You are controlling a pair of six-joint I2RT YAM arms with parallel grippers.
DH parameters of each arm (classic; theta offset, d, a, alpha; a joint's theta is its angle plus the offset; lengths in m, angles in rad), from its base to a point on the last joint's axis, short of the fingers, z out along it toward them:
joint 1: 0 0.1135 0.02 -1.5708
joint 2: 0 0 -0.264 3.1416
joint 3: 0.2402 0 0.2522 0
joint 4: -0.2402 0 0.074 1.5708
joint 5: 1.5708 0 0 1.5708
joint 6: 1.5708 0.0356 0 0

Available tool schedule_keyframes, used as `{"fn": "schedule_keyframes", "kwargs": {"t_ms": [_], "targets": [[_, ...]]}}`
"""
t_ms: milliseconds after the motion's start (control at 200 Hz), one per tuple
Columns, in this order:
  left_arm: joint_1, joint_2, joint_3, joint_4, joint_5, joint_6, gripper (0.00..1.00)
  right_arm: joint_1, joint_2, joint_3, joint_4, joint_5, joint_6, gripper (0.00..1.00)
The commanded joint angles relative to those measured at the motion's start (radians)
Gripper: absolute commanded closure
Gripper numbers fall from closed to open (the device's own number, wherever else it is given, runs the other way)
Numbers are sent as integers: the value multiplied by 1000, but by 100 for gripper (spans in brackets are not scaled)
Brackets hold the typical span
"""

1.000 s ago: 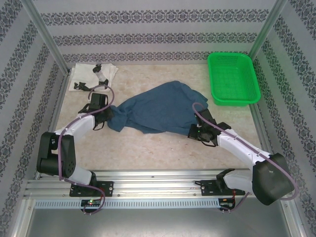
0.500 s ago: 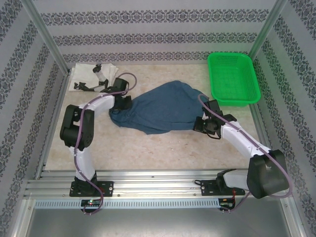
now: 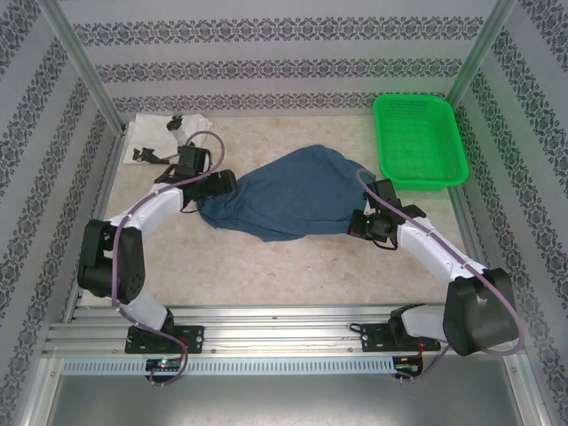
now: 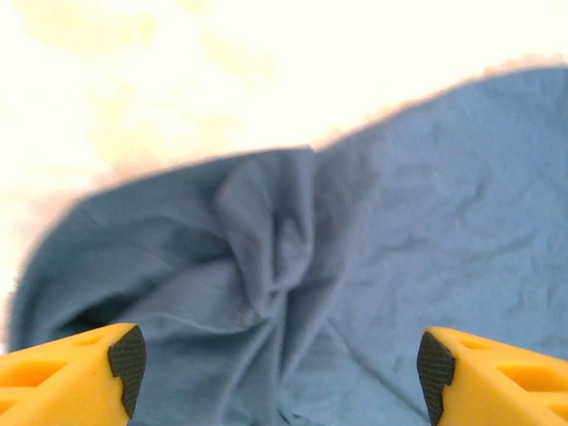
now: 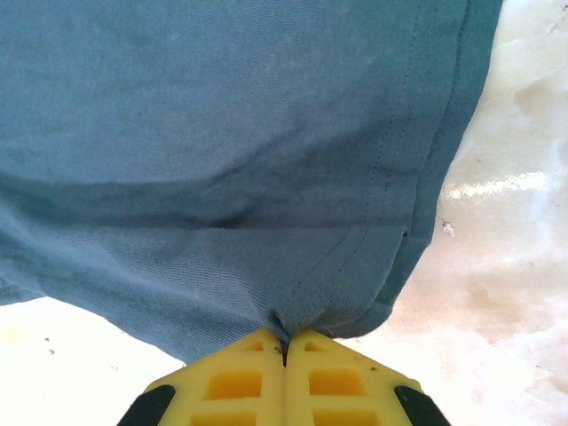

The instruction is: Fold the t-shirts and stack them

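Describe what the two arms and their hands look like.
The left arm and right arm have white link shells, bulky black joints and a purple cable looped along each. The left hand and right hand have yellow plastic fingers with moulded hollows and black pads.

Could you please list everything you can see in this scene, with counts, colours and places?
dark blue t-shirt: one, blue-teal, spread crumpled at the middle of the table
white shirt: one, white with black marks, folded at the far left corner
basket: one, bright green mesh, far right corner
table: one, pale marbled beige, under everything
walls: three, pale with dark patterned bands, around the far and side edges
left gripper: one, yellow fingers with black pads, open over the dark blue t-shirt's left end
right gripper: one, yellow fingers, shut on the dark blue t-shirt's hem at its right end
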Motion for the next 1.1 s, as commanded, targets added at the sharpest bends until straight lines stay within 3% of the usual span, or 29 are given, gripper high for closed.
{"fn": "schedule_keyframes", "kwargs": {"t_ms": [0, 100, 280, 719, 809, 1094], "targets": [[11, 11, -7, -12, -39, 81, 23, -6, -1, -13, -3, -5, -9, 100], [11, 53, -1, 48, -29, 137, 34, -8, 1, -19, 2, -7, -3, 100], [12, 166, 53, 136, 63, 157, 42, -6, 7, -23, 8, -13, 0, 100], [14, 279, 96, 218, 85, 84, 46, -6, -10, -45, 22, -17, 3, 100], [12, 315, 123, 183, 93, 85, 46, -6, -10, -46, 24, -17, 3, 100], [13, 312, 144, 82, 53, 90, 67, -6, -20, -50, 17, -13, -2, 100]]}}
